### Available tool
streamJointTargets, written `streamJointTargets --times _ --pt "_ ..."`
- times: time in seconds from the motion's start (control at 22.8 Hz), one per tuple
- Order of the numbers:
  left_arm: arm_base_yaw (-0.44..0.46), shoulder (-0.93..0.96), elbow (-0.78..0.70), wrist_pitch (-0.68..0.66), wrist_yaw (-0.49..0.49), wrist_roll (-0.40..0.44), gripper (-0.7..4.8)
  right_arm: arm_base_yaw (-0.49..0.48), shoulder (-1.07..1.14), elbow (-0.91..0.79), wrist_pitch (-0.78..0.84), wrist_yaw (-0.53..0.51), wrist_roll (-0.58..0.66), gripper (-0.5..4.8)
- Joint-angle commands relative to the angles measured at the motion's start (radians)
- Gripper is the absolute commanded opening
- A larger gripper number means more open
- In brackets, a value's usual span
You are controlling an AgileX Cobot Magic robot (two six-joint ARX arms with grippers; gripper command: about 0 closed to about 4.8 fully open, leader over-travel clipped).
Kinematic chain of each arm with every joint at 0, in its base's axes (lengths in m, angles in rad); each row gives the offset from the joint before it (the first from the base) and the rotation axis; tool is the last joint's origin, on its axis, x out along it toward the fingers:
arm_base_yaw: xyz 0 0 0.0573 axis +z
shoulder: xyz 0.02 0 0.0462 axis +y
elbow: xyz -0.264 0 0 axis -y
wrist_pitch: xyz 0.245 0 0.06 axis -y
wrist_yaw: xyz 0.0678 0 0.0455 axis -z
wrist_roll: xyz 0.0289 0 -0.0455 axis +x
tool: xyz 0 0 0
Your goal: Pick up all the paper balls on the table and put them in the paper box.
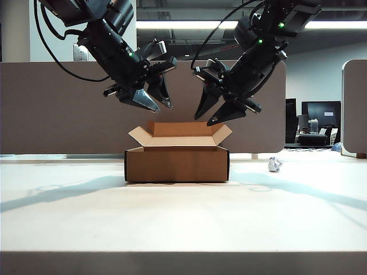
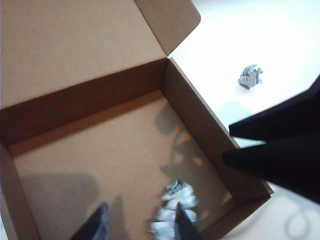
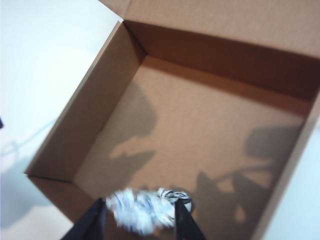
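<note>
The brown paper box (image 1: 176, 164) stands open on the white table (image 1: 183, 217). Both grippers hang just above it, the left gripper (image 1: 163, 107) over its left half and the right gripper (image 1: 203, 120) over its right half. In the left wrist view the left gripper (image 2: 140, 212) is open, and a blurred paper ball (image 2: 170, 210) lies loose by one finger over the box floor (image 2: 100, 155). In the right wrist view the right gripper (image 3: 140, 207) stands open with a blurred paper ball (image 3: 142, 210) loose between its fingers. Another paper ball (image 1: 274, 165) lies on the table right of the box.
Grey partition panels (image 1: 51, 106) stand behind the table. The box's flaps (image 1: 143, 136) are splayed outward under the grippers. In the left wrist view the right gripper's dark fingers (image 2: 280, 150) reach in beside the box wall, with the loose ball (image 2: 250, 76) on the table beyond.
</note>
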Motion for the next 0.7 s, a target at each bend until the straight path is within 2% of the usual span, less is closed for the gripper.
streamJointTargets --times 0.04,0.09,0.18,0.26,0.48,0.7 --pt "-0.001 -0.003 0.005 -0.003 0.002 0.015 1.57 -0.010 -0.016 0.007 0.014 0.114 -0.104 1.85" --pt "-0.001 -0.004 0.005 -0.015 -0.009 0.047 1.57 -0.023 -0.016 0.007 0.005 0.249 -0.171 1.85" --pt "-0.001 -0.006 0.005 -0.056 -0.035 0.102 1.57 -0.047 -0.011 0.007 -0.008 0.392 -0.205 1.89" --pt "0.000 -0.008 0.005 -0.103 -0.043 0.117 1.57 -0.072 -0.004 0.007 -0.016 0.404 -0.203 2.09" --pt "0.013 -0.027 0.005 -0.230 -0.039 0.102 1.55 -0.143 0.022 0.007 -0.026 0.438 -0.203 2.12" --pt "0.012 -0.057 0.004 -0.272 -0.034 0.089 1.52 -0.218 0.064 0.007 -0.008 0.355 -0.195 2.12"
